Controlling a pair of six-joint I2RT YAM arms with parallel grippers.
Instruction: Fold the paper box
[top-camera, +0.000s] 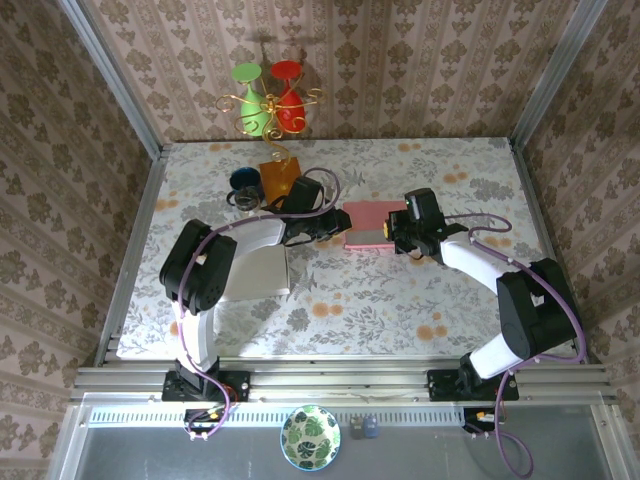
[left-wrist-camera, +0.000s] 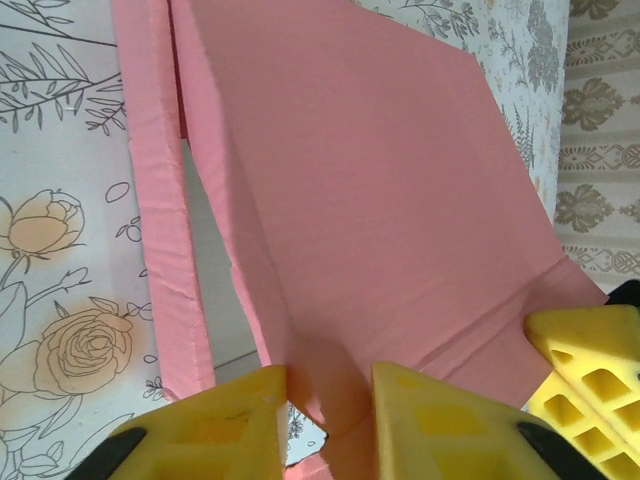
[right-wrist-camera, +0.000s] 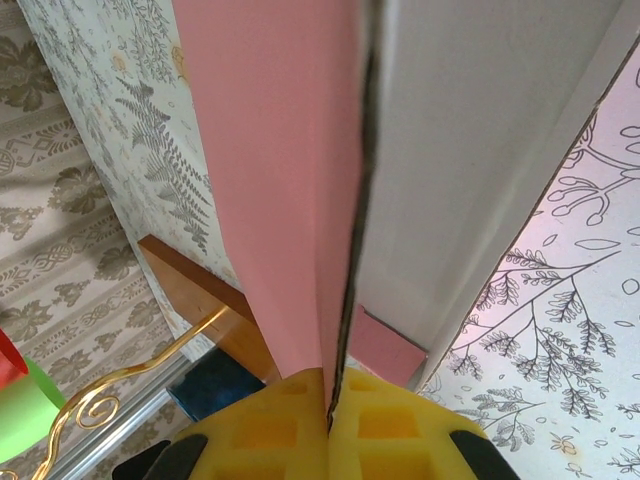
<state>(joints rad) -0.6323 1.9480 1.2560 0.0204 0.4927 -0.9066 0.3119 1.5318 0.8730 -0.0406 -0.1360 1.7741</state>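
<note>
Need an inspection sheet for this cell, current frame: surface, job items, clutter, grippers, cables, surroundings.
Surface: floral tablecloth; white sheet lies under the left arm.
Job's things: pink paper box, mid-table between the grippers, creased, side wall raised.
Clutter: orange block, dark blue cup, gold stand with green and red cups, all at the far edge; leaf-pattern bowl on the ledge in front of the table.
Grippers: left gripper astride a box wall, gap showing on one side; right gripper shut on a box panel's edge.
Cables: purple cables looped along both arms.
Surroundings: patterned wallpaper, aluminium frame.
</note>
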